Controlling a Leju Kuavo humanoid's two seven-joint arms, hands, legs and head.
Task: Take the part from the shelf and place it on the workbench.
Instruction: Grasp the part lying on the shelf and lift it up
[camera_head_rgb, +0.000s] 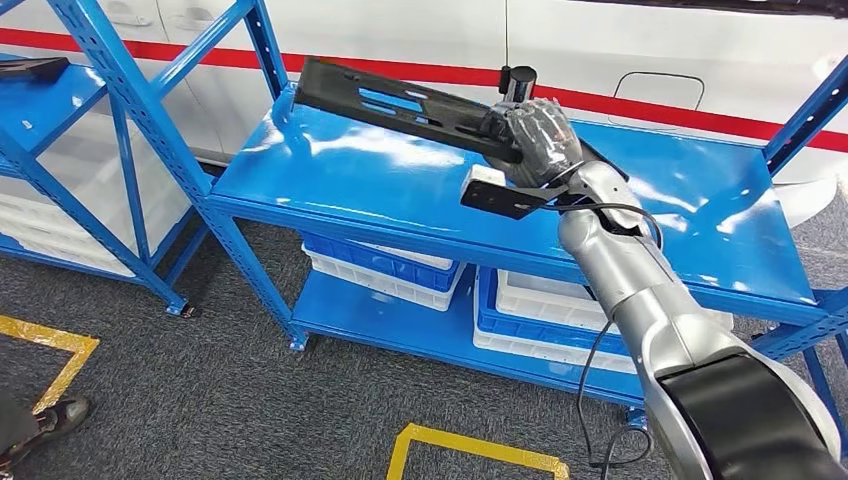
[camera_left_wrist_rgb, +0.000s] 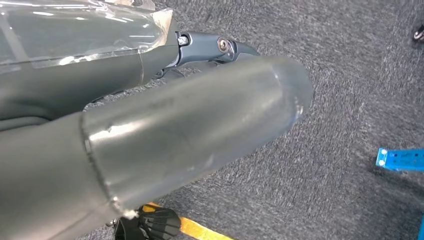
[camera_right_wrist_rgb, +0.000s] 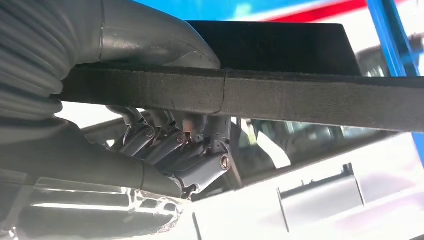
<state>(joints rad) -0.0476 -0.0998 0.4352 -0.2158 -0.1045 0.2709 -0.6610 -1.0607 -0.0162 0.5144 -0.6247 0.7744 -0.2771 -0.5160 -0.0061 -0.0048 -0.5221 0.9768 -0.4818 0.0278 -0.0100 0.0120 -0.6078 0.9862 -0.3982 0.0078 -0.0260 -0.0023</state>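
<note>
The part (camera_head_rgb: 395, 103) is a long flat black panel with slots, lifted and tilted above the blue shelf top (camera_head_rgb: 330, 170). My right hand (camera_head_rgb: 538, 140) grips its near end. Up close in the right wrist view, the part's black edge (camera_right_wrist_rgb: 300, 97) runs across the frame, with the thumb (camera_right_wrist_rgb: 150, 42) on one face and the darker fingers (camera_right_wrist_rgb: 175, 145) curled against the other. My left hand (camera_left_wrist_rgb: 150, 135) hangs over grey carpet holding nothing, its thick grey thumb close to the lens; how its other fingers lie is hidden.
White and blue bins (camera_head_rgb: 385, 265) sit on the shelf's lower level. A second blue rack (camera_head_rgb: 60, 120) stands at left with another dark part (camera_head_rgb: 30, 68) on it. A white vehicle is behind a red barrier belt. Yellow floor tape (camera_head_rgb: 480, 448) marks the carpet. A person's shoe (camera_head_rgb: 60, 415) is at lower left.
</note>
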